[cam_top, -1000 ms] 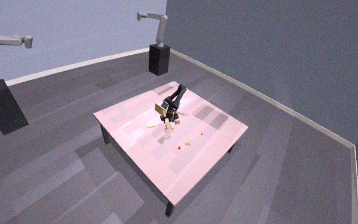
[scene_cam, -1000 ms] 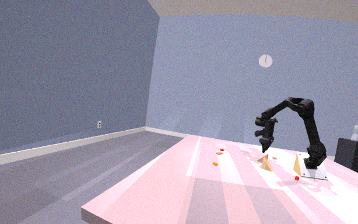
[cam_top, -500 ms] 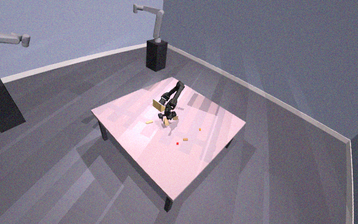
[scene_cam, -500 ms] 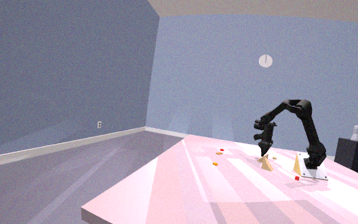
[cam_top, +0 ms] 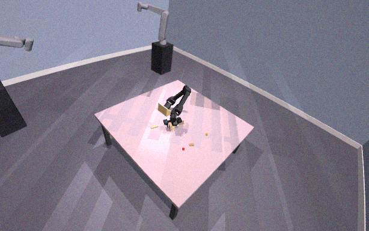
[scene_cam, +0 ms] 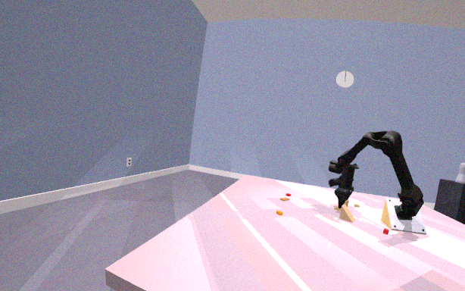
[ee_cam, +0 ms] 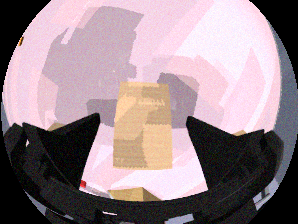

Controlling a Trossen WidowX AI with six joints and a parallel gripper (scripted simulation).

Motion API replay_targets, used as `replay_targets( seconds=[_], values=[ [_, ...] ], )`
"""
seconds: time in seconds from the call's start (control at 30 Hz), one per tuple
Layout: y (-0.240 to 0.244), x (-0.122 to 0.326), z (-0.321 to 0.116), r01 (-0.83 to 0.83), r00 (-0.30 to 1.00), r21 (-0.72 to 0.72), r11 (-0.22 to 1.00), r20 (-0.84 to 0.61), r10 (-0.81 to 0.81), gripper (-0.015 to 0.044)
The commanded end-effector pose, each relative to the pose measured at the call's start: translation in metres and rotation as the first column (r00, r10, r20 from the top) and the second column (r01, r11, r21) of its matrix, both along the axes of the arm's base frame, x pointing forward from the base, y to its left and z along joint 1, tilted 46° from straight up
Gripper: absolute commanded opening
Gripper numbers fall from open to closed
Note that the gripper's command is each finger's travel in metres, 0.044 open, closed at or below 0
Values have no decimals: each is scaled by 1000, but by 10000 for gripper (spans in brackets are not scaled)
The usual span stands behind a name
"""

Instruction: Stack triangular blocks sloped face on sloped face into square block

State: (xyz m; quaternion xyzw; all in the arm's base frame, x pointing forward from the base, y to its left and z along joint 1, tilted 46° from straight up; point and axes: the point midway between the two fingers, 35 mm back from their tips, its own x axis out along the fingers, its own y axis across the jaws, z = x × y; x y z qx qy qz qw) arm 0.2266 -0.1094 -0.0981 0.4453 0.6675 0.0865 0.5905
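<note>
One tan triangular block [cam_top: 171, 126] [ee_cam: 144, 145] lies on the table below and between my fingers; in the exterior view it is mostly hidden. The other triangular block [cam_top: 182, 123] [scene_cam: 346, 214] stands close beside it, mostly hidden behind the left finger in the wrist view [ee_cam: 56, 126]. They are apart, not stacked. My gripper [cam_top: 172, 124] [scene_cam: 341, 205] [ee_cam: 144, 119] is wide open and empty, pointing down low over the first block, one finger to each side. Whether a finger touches it I cannot tell.
A larger tan wedge [cam_top: 164, 109] [scene_cam: 385, 215] [ee_cam: 131, 194] stands by the arm's base. A small tan piece [cam_top: 154, 127] [scene_cam: 357, 205] lies beyond the blocks. A red cube [scene_cam: 385, 231] [ee_cam: 83, 184] is near the base. Orange pieces [cam_top: 206, 134] [cam_top: 192, 144] and another red piece [cam_top: 183, 148] lie farther out.
</note>
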Motion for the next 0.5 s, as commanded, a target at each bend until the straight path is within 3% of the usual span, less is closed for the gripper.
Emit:
replay_targets(
  seconds=[0.0, 0.13, 0.4, 0.47],
  values=[
    [9, -3, -6, 3, 1000, 16, 1000, -13, -3, 440],
    [12, -3, -8, 3, 1000, 17, 1000, -13, -3, 440],
    [12, -3, -8, 3, 1000, 17, 1000, -13, -3, 230],
    [12, -3, -8, 3, 1000, 17, 1000, -13, -3, 217]
  ],
)
